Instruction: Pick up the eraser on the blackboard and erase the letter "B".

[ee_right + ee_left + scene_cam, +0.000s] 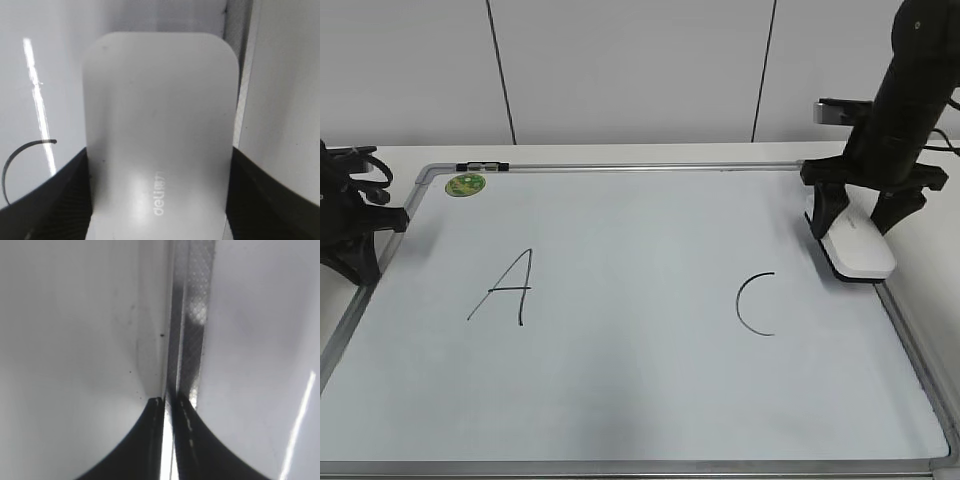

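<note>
While clamped from both sides by the right gripper [860, 222], hangs above the blackboard [640, 400] at its right edge: the eraser [860, 250], white, rounded, long axis running roughly along the frame. Hovers over the silver frame [910, 350] there, dark underside showing as a thin line against the white surface. Seen from the right wrist view as a broad pale block [160, 115] with small grey print near the bottom, black fingers [55, 200] pressed against its left and right flanks with no gap visible on either side. Shows a lift off the board in the exterior view.

Near the eraser, to its left: a black curved "C" [755, 303], apart from it, also caught at the lower left of the right wrist view [20, 160]. Further left, well apart: a taller black "A" [505, 288]. Up in the board's far-left corner: a small round green magnet [465, 184].

At the board's left edge, parked low: the left gripper [365, 245]. From the left wrist view, fingers [145, 440] drawn together, only a bright hairline slit between them, holding nothing, tips over the metal frame strip [192, 315].
</note>
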Controlling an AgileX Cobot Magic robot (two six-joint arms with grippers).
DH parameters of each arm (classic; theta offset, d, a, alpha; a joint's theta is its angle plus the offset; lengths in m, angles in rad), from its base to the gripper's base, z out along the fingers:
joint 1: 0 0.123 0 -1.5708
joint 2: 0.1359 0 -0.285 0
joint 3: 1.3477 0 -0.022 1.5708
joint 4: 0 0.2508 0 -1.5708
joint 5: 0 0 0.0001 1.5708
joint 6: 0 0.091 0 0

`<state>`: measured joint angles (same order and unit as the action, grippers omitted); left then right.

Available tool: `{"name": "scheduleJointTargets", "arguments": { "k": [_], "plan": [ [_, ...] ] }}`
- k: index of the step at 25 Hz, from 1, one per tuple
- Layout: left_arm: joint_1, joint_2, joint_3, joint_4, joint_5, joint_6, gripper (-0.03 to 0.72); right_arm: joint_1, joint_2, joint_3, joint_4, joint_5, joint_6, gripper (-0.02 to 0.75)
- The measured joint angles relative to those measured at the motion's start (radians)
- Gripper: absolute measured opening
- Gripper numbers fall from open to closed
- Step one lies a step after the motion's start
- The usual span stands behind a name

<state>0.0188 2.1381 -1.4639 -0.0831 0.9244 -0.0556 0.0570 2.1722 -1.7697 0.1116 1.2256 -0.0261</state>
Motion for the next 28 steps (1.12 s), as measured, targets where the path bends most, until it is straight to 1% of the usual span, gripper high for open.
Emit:
{"name": "scheduleJointTargets", "arguments": {
  "k": [4,28],
  "plan": [
    [0.0,0.0,0.0,0.0,0.0,0.0,0.027,0.0,0.005,0.0,0.011,-0.002,-0.028,0.519],
    [0.0,0.0,0.0,-0.002,0.001,0.002,0.027,0.0,0.029,0.0,0.005,-0.014,-0.018,0.519]
  ]
}}
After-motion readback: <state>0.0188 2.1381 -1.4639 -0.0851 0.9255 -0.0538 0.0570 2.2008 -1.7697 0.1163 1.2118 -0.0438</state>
